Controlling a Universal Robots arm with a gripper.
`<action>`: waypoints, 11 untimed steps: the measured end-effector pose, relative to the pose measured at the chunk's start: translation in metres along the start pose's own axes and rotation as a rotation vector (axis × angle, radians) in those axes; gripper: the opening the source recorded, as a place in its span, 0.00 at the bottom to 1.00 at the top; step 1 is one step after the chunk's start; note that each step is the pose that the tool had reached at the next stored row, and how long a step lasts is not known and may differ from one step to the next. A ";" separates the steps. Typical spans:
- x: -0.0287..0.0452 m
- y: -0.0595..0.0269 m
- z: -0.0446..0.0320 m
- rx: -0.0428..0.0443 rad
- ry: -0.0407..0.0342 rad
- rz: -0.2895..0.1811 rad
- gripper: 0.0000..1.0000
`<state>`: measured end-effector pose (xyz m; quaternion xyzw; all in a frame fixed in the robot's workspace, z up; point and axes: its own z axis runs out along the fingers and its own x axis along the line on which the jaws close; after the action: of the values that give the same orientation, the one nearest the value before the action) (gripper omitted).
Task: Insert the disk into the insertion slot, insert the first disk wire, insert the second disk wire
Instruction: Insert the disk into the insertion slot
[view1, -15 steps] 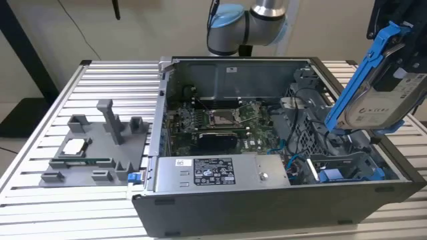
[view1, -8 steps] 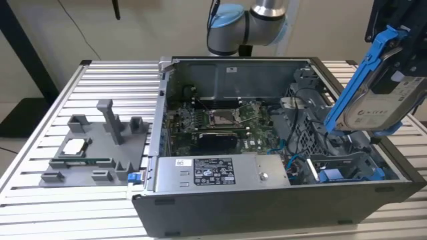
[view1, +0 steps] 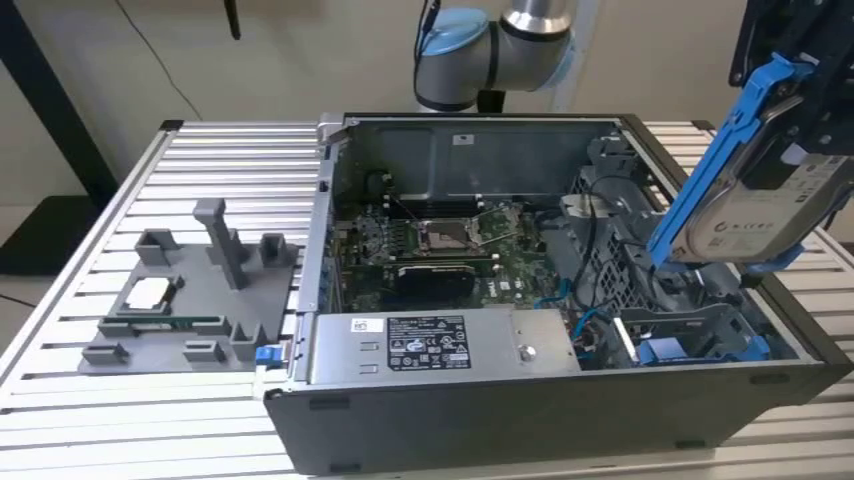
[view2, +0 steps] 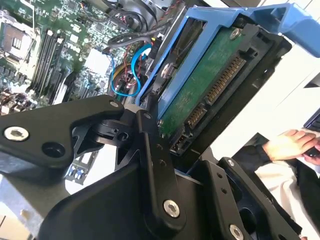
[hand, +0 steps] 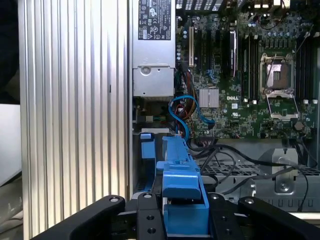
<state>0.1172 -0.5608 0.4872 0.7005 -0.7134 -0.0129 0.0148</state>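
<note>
Gripper: jaws closed onto the disk, black fingers pressed to either side of its blue frame.

First wrist view: the frame's blue edge is seen end-on. Beyond it are looped blue cables, the motherboard and the power-supply box.

Second wrist view: the disk's green circuit-board underside and connector row show here. A person's hand lies past the disk.

Exterior view: the white label side of the disk shows. The disk hangs tilted above the computer case, at the exterior view's right. It is held clear of the insertion slot, the grey bay below it at the case's near right corner; the disk is not yet in.

Farther off: a grey fixture sits on the slatted table at the exterior view's left. The arm is behind the case.
</note>
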 end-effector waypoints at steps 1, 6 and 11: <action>0.0000 0.0000 0.0004 0.0000 0.0001 0.000 0.33; 0.0000 -0.0001 0.0017 0.0000 0.0001 0.000 0.33; 0.0000 -0.0001 0.0021 0.0000 0.0001 0.000 0.33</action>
<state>0.1172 -0.5608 0.4851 0.7005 -0.7134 -0.0129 0.0148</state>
